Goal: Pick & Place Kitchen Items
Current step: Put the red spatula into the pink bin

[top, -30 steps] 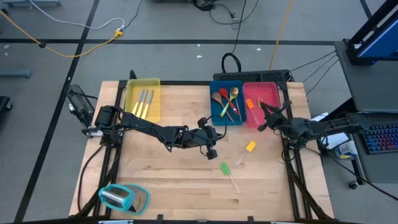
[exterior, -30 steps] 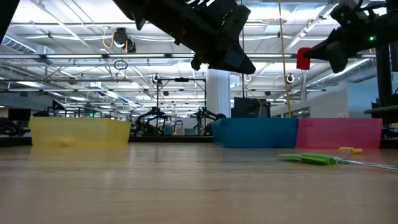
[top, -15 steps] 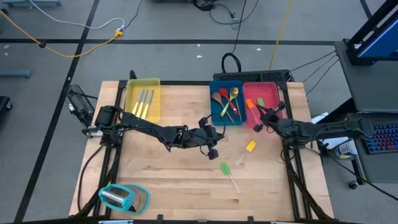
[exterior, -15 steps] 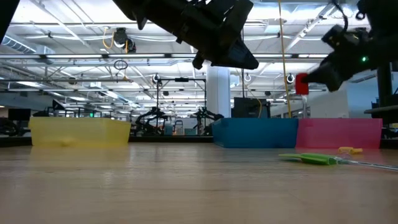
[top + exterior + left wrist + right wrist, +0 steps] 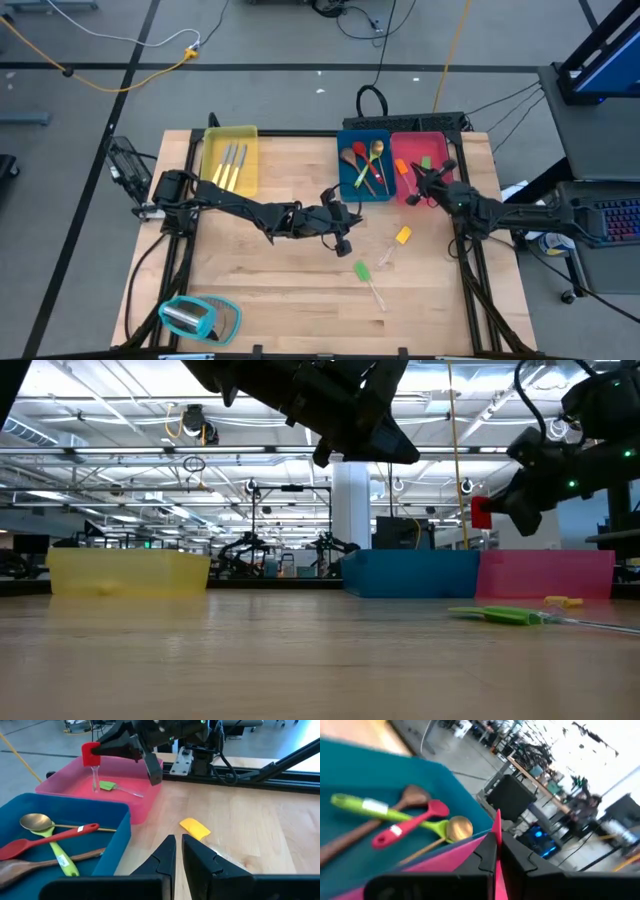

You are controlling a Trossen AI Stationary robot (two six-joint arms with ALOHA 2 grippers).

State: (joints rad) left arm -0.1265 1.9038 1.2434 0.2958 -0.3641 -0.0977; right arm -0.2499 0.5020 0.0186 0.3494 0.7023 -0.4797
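One red-headed spatula [image 5: 91, 757] is hanging head-up, handle pointing down, from the right claw [image 5: 131, 749] pinching it directly above the pink tray [image 5: 75, 787], while the left claw [image 5: 178, 851], pressed together, is waiting mid-surface.

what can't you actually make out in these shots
- Handle of the red-headed spatula: clear, and hard to make out in the low view.
- Yellow tray cutlery: too small in the high view to tell forks from knives.
- Pink tray contents: its wall hides them in the low view.
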